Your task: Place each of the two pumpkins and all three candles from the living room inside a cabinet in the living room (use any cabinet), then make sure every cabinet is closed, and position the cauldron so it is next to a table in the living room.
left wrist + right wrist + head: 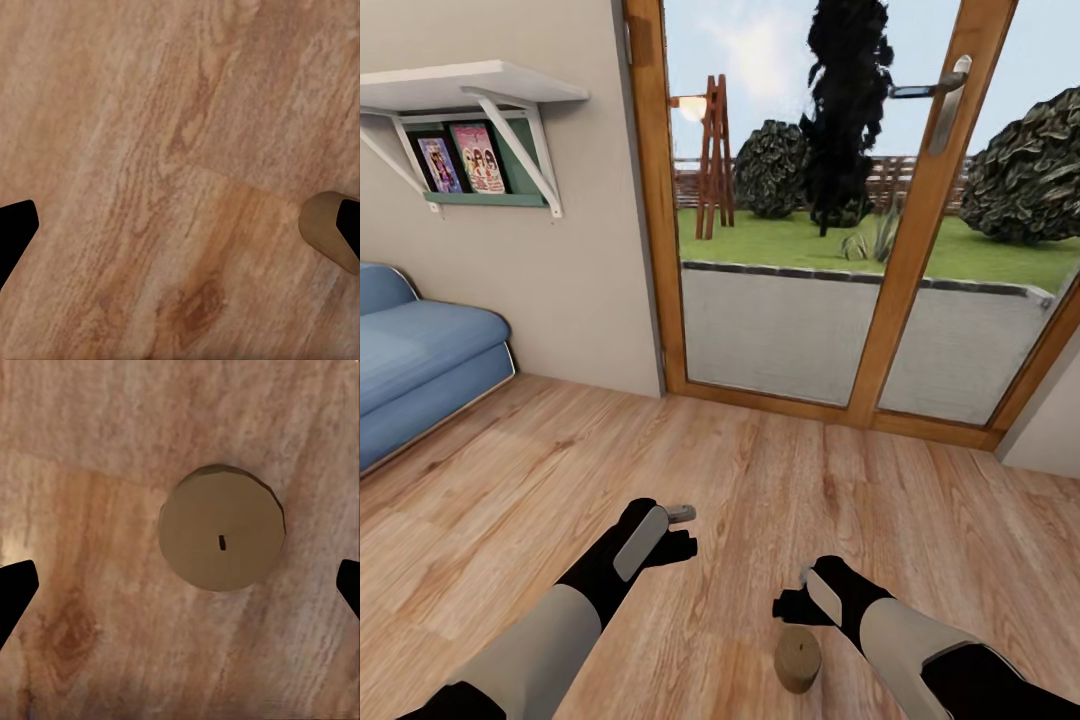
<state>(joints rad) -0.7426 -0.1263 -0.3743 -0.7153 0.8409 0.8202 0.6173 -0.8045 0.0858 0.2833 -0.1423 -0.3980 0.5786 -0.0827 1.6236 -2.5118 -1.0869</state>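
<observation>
Sofa (420, 360): blue, against the wall, well to the left of the candle and under a wall shelf (470, 90).
Left gripper (682, 530): hovers over bare wood floor (780, 470), up and to the left of the candle; forearm reaches forward with the wrist bent down. Jaws stand apart and empty in its wrist view, where the candle's edge shows beside one tip.
Candle (222, 528): upright on the floor in front of the glass doors (830, 200), wick up, not held. It looks tan here.
Right gripper (792, 605): directly above the candle, pointing straight down, fingers spread wide to either side of it. Likely lining up for a top-down grasp.
</observation>
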